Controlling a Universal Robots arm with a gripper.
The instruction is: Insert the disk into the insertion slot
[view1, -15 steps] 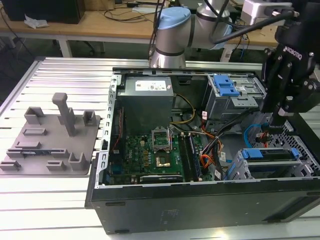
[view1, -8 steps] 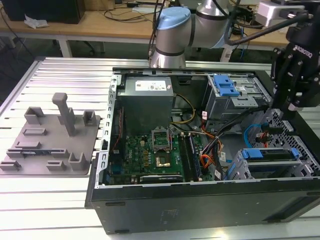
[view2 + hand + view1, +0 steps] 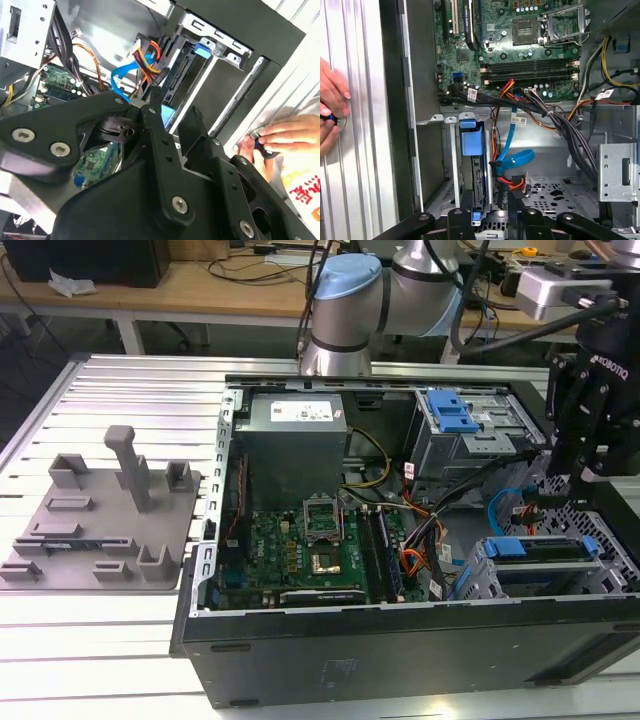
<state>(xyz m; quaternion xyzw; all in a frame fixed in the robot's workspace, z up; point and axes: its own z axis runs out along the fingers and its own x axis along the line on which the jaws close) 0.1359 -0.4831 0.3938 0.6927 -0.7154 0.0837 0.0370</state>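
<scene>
While my gripper [image 3: 588,478] hangs at three o'clock in the exterior view, fingers apart and grasping nothing, the disk [image 3: 540,548] lies mostly inside the insertion slot [image 3: 476,578] at four o'clock. I judge insertion nearly finished; full seating calls for a square push straight into the slot

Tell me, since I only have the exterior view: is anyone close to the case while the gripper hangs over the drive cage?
Observer: Yes. In both wrist views a person's hand is over the ribbed table beside the case, holding a small dark object.
Operator: Where is the disk?
Observer: In the first wrist view the disk sits within the insertion slot, the gripper at one end.
Operator: Any cable nearby?
Observer: A blue flat cable loops right beside the disk.
</scene>
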